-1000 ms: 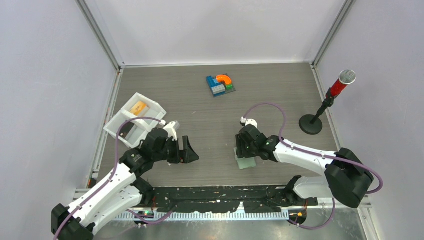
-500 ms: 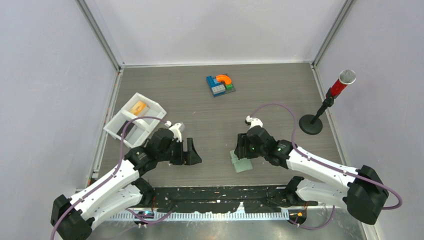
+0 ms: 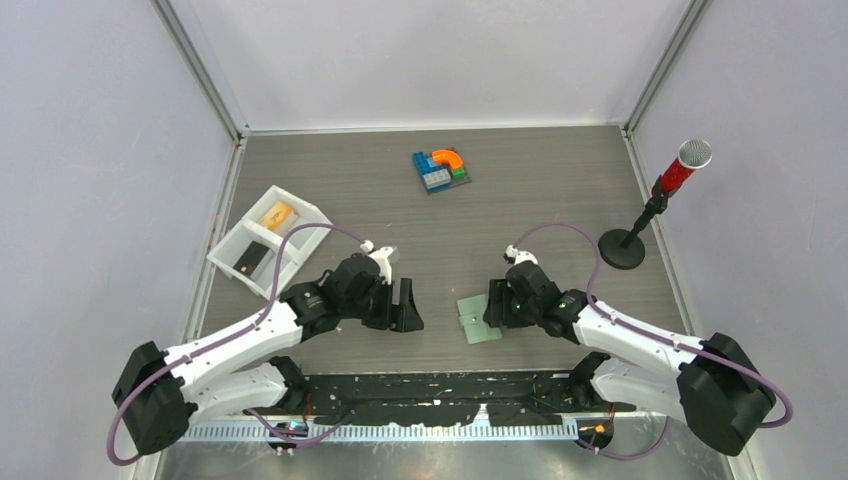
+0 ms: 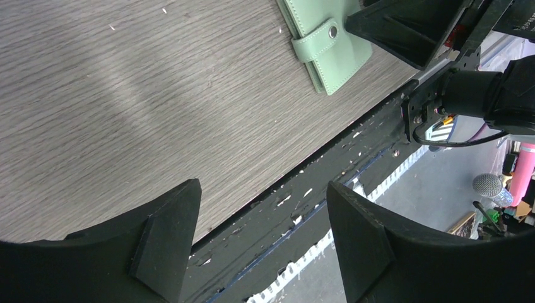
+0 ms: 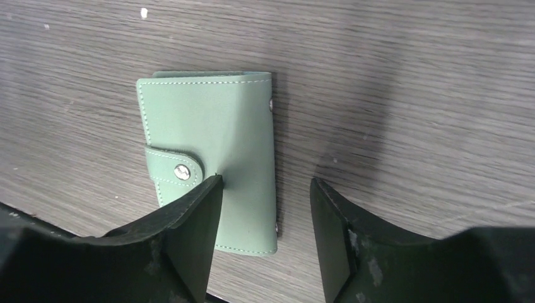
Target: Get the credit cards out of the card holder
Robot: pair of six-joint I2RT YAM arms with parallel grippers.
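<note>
Tray [image 3: 236, 228] at far left: orange card [image 3: 277, 214] in the far compartment, dark card [image 3: 249, 259] in the near one. My left arm was covering that near compartment a second ago and is off it now. My left pincer [image 3: 405, 310] has swung right along the near edge toward the card holder [image 3: 478, 318]. Its jaws are wide with nothing in them, and it sits near the holder but not touching. The holder lies flat on the table [image 3: 560, 180] by the front edge, between my two pincers. It's shut, with the tab [image 5: 182, 170] snapped down, and it has crept slightly left, otherwise same spot. My right pincer [image 3: 500, 305] has backed off to the right: a second ago it was on top of the holder, now it's at the holder's right edge. Its jaws are partly apart and have widened a bit. One finger [image 5: 189, 227] is over the cover and the other over bare table; it grips nothing, and I can't tell if that finger touches the cover. My read: two cards are already out and parked in the tray. With the holder snapped shut I can't see whether any are left inside. If there are, nothing comes out until the tab is popped, so one pincer would have to pin the cover while the other lifts the tab. The holder is thin and flat and sits close to the edge, so it could slide rather than open.
</note>
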